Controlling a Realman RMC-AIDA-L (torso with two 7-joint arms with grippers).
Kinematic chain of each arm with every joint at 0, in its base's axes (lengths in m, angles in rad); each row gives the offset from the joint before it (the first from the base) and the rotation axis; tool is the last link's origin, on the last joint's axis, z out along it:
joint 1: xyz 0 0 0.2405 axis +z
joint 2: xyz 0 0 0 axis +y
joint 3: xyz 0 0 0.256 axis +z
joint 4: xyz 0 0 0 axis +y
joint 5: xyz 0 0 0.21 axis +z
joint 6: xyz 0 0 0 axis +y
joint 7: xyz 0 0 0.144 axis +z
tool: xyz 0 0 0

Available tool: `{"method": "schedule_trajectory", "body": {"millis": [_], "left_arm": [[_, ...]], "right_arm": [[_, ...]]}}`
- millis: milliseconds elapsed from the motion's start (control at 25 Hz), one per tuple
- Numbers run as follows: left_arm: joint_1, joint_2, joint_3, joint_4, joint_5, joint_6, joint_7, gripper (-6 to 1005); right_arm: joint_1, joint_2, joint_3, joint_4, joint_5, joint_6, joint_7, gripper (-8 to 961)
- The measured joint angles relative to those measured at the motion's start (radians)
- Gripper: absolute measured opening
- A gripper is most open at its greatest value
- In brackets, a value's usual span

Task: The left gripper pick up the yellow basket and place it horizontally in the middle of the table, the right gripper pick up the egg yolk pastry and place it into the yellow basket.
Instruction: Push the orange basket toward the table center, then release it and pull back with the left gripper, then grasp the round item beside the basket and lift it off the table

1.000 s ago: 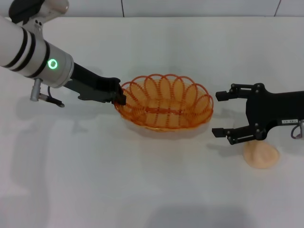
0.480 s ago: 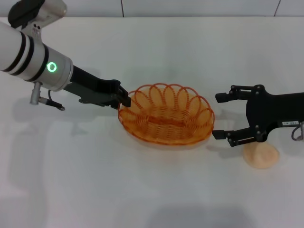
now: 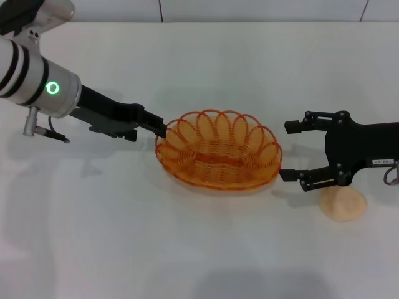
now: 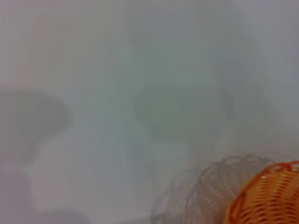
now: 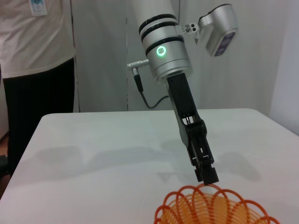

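Note:
The yellow basket (image 3: 217, 157) sits upright on the white table (image 3: 199, 249), about mid-table. The left gripper (image 3: 160, 129) is at the basket's left rim, its black arm reaching in from the left. From the right wrist view, the left gripper (image 5: 206, 174) hangs just over the basket's rim (image 5: 212, 209). The basket's edge also shows in the left wrist view (image 4: 267, 196). The right gripper (image 3: 288, 151) is open and empty, right of the basket. The egg yolk pastry (image 3: 343, 204) lies on the table just nearer than the right gripper's body.
A person in a white shirt and dark trousers (image 5: 35, 70) stands beyond the table's left side, seen in the right wrist view. The table's back edge (image 3: 206, 23) runs along a tiled wall.
The basket has come down from a raised tilt to rest flat on the table. The left arm has drawn back to the left. The right gripper has barely moved.

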Motion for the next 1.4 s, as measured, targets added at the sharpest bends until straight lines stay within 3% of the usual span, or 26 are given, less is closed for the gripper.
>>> {"method": "schedule_trajectory", "body": {"millis": [240,400,600,680,720,760,920,1080,1160,1240,1400], "left_arm": [[0.033,0.010,-0.003,0.044,-0.032,0.008,0.104,710],[0.115,0.017,-0.010,0.137,-0.120,0.008,0.274,715],[0.238,0.024,-0.154,0.163,-0.352,0.022,0.717,722],[0.288,0.019,-0.221,0.153,-0.440,0.019,0.901,724],[0.288,0.019,-0.221,0.153,-0.440,0.019,0.901,725],[0.327,0.016,-0.281,0.100,-0.546,0.011,1.074,727],[0.347,0.006,-0.311,0.013,-0.640,0.008,1.217,732],[0.359,-0.012,-0.307,-0.011,-0.643,0.024,1.286,737],[0.362,-0.009,-0.305,-0.015,-0.641,0.054,1.306,740],[0.360,0.012,-0.305,-0.030,-0.640,0.118,1.331,784],[0.329,0.090,-0.302,-0.103,-0.607,0.299,1.391,871]], "right_arm": [[-0.003,0.000,0.002,0.006,0.010,0.007,0.010,869],[-0.011,0.000,0.002,0.006,0.028,0.005,0.024,869],[-0.032,0.000,0.003,0.005,0.045,0.008,0.049,869],[-0.039,0.000,0.005,0.005,0.056,0.008,0.050,869],[-0.045,0.000,0.006,0.006,0.064,0.009,0.050,869],[-0.050,0.000,0.010,0.009,0.071,0.010,0.049,869],[-0.065,0.000,0.028,0.019,0.090,0.016,0.041,869],[-0.076,0.000,0.029,0.024,0.100,0.037,0.036,869],[-0.078,0.000,0.027,0.027,0.101,0.048,0.033,869],[-0.079,0.000,0.027,0.033,0.102,0.050,0.026,869],[-0.086,0.000,0.028,0.038,0.103,0.053,0.006,869]]}}
